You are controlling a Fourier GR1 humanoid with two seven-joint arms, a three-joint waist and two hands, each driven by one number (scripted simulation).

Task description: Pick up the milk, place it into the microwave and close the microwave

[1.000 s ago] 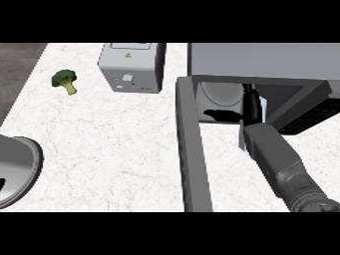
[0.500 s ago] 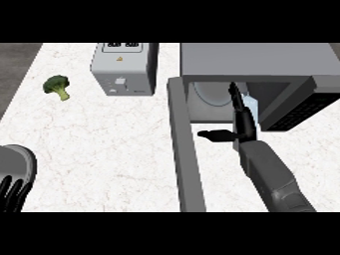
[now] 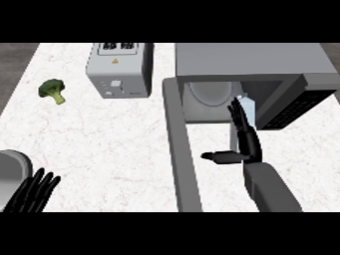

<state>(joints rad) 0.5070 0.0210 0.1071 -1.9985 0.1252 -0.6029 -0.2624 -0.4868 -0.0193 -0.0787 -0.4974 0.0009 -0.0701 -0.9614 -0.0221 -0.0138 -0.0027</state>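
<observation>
Head view: right hand [image 3: 245, 138] open, empty, fingers straight beside milk [image 3: 249, 107] at microwave [image 3: 246, 60] mouth.

On the counter [image 3: 113, 139], the microwave [image 3: 246, 60] stood at the rear right, its door [image 3: 181, 149] swung open toward the front along its left side. The milk [image 3: 250, 105] sat inside, at the right. The toaster [image 3: 117, 69] stood just left of the microwave, the broccoli [image 3: 52, 90] farther left.

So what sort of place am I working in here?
A kitchen, most likely: a pale marbled counter top carries a microwave with its door open, a toaster stands beside it, and a piece of broccoli lies further left.
</observation>
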